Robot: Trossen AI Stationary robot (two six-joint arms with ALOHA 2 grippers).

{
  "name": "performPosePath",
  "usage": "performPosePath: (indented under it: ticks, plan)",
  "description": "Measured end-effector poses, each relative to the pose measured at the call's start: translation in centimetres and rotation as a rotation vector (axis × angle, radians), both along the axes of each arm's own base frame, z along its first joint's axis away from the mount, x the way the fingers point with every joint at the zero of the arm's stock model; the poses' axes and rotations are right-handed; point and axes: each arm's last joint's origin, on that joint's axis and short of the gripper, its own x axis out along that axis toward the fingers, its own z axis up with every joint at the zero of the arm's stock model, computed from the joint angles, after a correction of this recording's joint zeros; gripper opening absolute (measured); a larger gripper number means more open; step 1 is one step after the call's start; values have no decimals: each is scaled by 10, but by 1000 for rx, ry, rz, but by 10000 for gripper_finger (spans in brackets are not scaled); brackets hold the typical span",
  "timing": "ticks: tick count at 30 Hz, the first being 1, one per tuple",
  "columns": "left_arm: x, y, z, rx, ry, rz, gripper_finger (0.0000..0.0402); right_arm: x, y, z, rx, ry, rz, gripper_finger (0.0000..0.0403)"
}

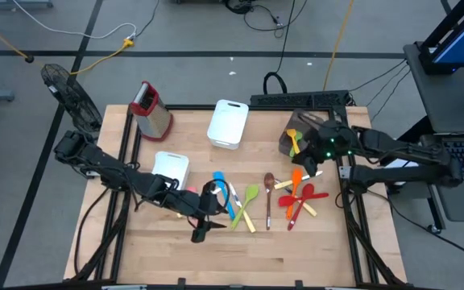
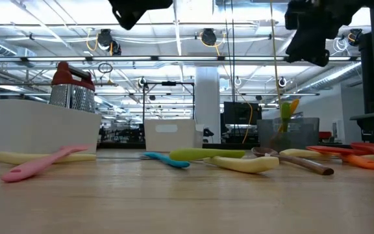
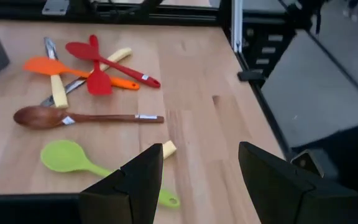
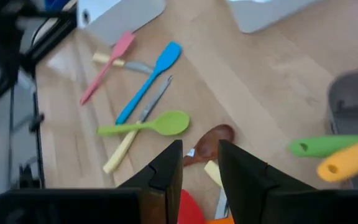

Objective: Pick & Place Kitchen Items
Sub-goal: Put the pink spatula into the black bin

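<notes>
No text, label, brand or number can be read — not on any item.

Two white trays [image 1: 229,122], one grater [image 1: 151,108], one grey holder [image 1: 294,138], perhaps a dozen utensils [image 1: 269,197].

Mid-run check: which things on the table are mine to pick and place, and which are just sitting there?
For the job:
- green spoon
- blue spatula
- pink spatula
- wooden spoon
- red and orange utensils

Lying about:
- box grater
- white trays
- grey bin, already holding two utensils
</notes>
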Motion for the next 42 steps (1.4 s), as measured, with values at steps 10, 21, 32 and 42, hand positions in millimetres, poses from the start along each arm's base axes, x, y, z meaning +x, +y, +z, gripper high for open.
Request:
performPosePath:
  ticks: [10,21,32,42]
  plan:
    - [-6,2,-9,-114,136,189,214,-1,10,4,-171,-38,182,93]
    - [-24,11,-29,-402,465,585,214,-14,12,13,-230,-107,203,91]
    - [-31,22,-49,-525,629,936,214,-16,13,14,-232,-115,202,91]
    - [-28,3,-74,-581,725,1014,214,-16,13,14,-232,-115,203,91]
